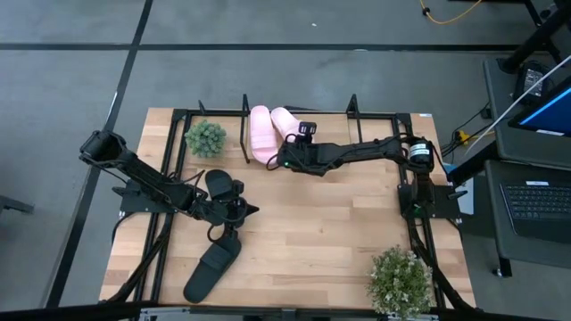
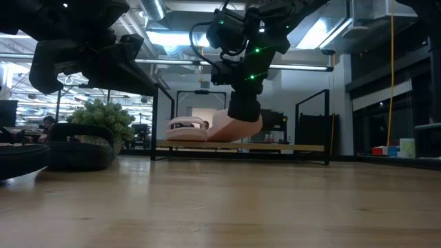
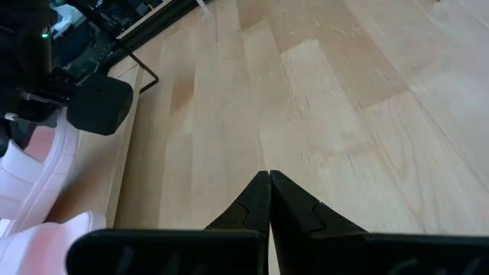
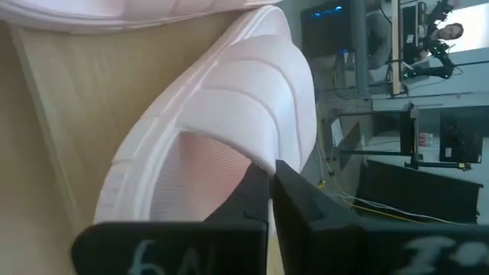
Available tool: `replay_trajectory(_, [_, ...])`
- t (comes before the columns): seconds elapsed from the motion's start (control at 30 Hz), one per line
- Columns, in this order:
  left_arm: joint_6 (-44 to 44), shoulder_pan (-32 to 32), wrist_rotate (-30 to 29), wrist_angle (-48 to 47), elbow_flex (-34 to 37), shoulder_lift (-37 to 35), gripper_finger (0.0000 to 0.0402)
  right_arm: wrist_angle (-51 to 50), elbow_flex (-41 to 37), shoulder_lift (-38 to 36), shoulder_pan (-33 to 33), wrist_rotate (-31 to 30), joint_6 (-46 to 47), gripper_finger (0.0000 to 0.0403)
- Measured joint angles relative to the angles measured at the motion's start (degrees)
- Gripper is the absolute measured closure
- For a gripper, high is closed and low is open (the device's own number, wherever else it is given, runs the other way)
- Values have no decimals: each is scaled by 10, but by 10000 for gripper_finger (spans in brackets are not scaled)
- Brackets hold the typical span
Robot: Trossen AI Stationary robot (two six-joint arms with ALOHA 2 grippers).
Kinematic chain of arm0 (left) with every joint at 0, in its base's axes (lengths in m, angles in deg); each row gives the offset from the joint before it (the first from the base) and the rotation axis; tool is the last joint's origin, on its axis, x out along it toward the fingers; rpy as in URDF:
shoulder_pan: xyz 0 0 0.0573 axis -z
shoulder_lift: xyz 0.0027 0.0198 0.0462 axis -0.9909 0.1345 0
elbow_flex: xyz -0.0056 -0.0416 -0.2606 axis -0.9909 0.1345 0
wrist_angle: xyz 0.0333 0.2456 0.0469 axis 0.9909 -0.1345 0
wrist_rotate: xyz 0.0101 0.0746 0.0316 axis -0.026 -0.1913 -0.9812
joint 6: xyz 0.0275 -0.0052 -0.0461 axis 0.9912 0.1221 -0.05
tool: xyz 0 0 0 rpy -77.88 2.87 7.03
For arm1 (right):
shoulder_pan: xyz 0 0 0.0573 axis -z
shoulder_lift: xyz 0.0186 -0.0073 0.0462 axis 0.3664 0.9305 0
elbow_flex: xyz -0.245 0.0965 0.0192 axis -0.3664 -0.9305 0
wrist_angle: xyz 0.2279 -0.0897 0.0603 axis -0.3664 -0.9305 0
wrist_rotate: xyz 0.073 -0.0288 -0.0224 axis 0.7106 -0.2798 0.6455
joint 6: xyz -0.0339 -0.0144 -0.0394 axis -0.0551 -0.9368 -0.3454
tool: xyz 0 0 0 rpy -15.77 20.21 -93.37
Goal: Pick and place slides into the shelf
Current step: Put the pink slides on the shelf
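Two pale pink slides are at the shelf [image 1: 357,114] on the table's far edge. One [image 1: 260,134] lies flat on its board [image 2: 275,146]. The other [image 1: 287,125] is under my right gripper [image 1: 284,160], which is shut on it. Two black slides lie on the tabletop at the left, one [image 1: 223,185] nearer the shelf and one [image 1: 212,267] near the near edge. My left gripper [image 3: 269,183] is shut and hovers over bare wood between the black slides, touching nothing. My right gripper pinches the edge of the pink slide's wide strap [image 4: 256,156] between its two fingers, coming slanting down from the table's right side. The slide [image 2: 238,127] sits tilted below the gripper, its lower part on the shelf board beside the other pink slide.
A small green plant [image 1: 205,136] stands at the shelf's left end and a larger one [image 1: 399,281] at the table's near right corner. Black frame bars run along the table's left and right sides. Bare wood lies in the table's middle.
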Motion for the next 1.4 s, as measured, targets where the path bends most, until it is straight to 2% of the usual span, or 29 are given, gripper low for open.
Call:
replay_trajectory(0.2, [0, 0, 0, 0, 0, 0, 401, 1, 0, 0, 0, 5, 0, 397])
replay_trajectory(0.4, [0, 0, 0, 0, 0, 0, 401, 4, 0, 0, -1, 70, 2, 397])
replay_trajectory(0.73, [0, 0, 0, 0, 0, 0, 401, 19, 0, 0, 0, 121, 2, 397])
replay_trajectory(1.33, [0, 0, 0, 0, 0, 0, 401, 23, 0, 0, -1, 137, 14, 385])
replay_trajectory(1.4, [0, 0, 0, 0, 0, 0, 401, 22, 0, 0, -1, 155, 15, 384])
